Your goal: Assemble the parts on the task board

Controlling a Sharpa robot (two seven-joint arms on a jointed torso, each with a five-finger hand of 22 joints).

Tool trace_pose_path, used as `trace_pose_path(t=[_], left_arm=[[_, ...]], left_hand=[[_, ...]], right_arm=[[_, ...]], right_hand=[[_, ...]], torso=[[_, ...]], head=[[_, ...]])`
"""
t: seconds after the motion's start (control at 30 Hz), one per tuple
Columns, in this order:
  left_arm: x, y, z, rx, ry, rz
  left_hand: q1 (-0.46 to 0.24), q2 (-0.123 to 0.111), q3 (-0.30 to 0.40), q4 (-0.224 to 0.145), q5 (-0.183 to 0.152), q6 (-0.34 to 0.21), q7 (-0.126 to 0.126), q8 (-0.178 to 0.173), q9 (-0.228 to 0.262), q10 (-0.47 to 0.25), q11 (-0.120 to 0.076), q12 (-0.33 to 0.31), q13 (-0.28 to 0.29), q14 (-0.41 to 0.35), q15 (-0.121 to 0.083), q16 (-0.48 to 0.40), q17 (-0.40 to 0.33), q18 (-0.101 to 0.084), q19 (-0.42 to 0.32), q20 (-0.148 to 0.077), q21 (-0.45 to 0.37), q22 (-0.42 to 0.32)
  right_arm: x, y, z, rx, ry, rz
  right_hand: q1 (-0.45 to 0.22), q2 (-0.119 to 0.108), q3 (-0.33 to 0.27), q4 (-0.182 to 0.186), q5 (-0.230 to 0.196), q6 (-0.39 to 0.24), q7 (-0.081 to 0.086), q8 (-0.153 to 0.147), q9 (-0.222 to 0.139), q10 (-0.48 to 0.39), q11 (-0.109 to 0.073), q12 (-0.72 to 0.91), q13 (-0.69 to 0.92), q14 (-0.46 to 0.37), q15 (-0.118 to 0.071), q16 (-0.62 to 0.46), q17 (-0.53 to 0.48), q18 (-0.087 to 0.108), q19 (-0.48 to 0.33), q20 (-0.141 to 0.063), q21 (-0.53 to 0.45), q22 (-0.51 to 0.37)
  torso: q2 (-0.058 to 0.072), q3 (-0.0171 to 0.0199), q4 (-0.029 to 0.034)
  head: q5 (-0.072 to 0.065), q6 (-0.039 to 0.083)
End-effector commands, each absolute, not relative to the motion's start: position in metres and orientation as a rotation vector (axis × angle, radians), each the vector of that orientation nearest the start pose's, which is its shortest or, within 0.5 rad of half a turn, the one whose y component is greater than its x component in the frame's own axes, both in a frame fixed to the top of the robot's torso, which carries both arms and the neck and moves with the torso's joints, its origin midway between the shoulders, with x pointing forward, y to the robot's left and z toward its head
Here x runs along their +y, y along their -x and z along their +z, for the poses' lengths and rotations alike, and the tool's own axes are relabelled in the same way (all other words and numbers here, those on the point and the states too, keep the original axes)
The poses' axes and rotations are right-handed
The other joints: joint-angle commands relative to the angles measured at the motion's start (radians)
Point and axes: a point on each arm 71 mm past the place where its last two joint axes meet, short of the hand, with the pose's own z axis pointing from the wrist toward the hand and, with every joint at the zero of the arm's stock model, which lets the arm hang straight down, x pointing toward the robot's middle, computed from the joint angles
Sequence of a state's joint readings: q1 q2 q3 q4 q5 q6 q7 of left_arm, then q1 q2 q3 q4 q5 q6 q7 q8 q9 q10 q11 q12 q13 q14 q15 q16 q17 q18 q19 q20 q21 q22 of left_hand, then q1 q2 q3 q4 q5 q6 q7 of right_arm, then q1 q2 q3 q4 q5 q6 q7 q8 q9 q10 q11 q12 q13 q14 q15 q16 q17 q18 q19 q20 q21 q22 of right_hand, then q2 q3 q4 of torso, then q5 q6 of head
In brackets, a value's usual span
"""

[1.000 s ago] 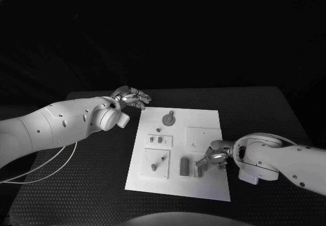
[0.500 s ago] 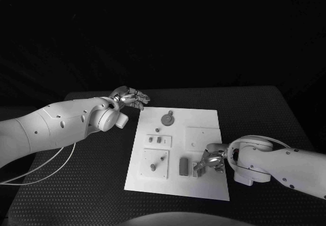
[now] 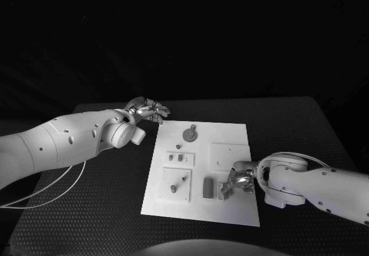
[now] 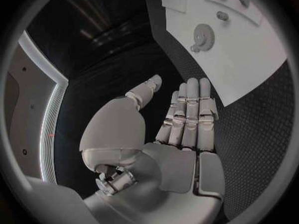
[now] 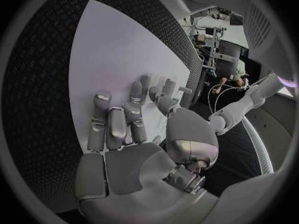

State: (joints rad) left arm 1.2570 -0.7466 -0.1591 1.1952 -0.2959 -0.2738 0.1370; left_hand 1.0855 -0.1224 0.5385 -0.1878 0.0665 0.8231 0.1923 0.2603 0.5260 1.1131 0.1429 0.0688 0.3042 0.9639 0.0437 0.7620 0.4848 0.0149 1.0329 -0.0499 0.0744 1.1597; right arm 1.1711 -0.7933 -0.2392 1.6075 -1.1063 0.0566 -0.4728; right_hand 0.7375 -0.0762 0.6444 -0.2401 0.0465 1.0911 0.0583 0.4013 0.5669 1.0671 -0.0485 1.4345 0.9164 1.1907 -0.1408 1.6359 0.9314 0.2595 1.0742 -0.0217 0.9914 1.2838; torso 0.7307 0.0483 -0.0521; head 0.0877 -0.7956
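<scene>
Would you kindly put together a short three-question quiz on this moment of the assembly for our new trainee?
1. True or false: the left silver hand holds a part.
2. Which hand is over the white rectangular task board? A) left B) right C) both
3. Fill in: the round gear-like part lies near the board's ____ end, seen from the robot.

Key:
1. False. Its fingers are spread with nothing in them, above the black table beside the board.
2. B. The right silver hand is low over the board's near right corner, beside the small upright block.
3. Far.
</scene>
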Motion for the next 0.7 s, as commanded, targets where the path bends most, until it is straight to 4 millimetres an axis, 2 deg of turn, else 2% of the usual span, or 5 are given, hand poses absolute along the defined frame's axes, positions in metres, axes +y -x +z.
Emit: trace_pose_path(t=[0.03, 0.43, 0.7], left_arm=[[0.261, -0.538, -0.219, 1.690, 0.938, -1.070], [0.262, -0.538, -0.219, 1.691, 0.940, -1.067], [0.263, -0.537, -0.219, 1.690, 0.942, -1.064]], left_hand=[[-0.009, -0.001, -0.001, 0.005, 0.005, -0.002, 0.004, 0.007, -0.001, -0.007, -0.002, 0.002, -0.001, -0.001, 0.006, -0.003, 0.001, 0.015, -0.004, 0.000, -0.005, 0.001], [-0.009, -0.001, -0.001, 0.006, 0.004, -0.002, 0.003, 0.007, -0.001, -0.007, -0.002, 0.002, -0.001, -0.001, 0.006, -0.004, 0.002, 0.016, -0.004, 0.000, -0.005, 0.001], [-0.009, -0.001, -0.001, 0.006, 0.004, -0.002, 0.003, 0.007, -0.001, -0.007, -0.002, 0.002, -0.001, -0.001, 0.006, -0.004, 0.002, 0.016, -0.004, 0.000, -0.005, 0.001]], right_arm=[[-0.190, -0.416, -0.304, 2.443, 0.051, 0.330], [-0.202, -0.417, -0.304, 2.429, 0.069, 0.287], [-0.204, -0.416, -0.302, 2.407, 0.115, 0.267]], right_hand=[[0.009, 0.011, 0.002, -0.018, 0.004, 0.009, -0.001, 0.000, 0.002, 0.008, -0.001, 0.002, 0.008, 0.008, 0.000, -0.005, 0.001, 0.002, 0.002, -0.006, -0.004, 0.002], [0.019, 0.013, 0.003, -0.035, 0.004, 0.012, -0.002, -0.001, 0.005, 0.014, -0.002, 0.000, 0.019, 0.008, -0.001, -0.006, 0.001, 0.002, 0.003, -0.005, -0.005, 0.002], [0.011, -0.009, -0.002, -0.034, 0.004, 0.011, -0.001, -0.005, 0.006, 0.010, -0.001, -0.008, 0.019, 0.001, 0.000, -0.009, -0.007, 0.002, 0.002, -0.002, -0.009, 0.001]], torso=[[0.000, -0.0006, -0.0005], [0.000, -0.0006, -0.0009], [0.000, -0.0004, -0.0012]], head=[[-0.002, 0.001], [-0.005, 0.002], [-0.007, 0.005]])
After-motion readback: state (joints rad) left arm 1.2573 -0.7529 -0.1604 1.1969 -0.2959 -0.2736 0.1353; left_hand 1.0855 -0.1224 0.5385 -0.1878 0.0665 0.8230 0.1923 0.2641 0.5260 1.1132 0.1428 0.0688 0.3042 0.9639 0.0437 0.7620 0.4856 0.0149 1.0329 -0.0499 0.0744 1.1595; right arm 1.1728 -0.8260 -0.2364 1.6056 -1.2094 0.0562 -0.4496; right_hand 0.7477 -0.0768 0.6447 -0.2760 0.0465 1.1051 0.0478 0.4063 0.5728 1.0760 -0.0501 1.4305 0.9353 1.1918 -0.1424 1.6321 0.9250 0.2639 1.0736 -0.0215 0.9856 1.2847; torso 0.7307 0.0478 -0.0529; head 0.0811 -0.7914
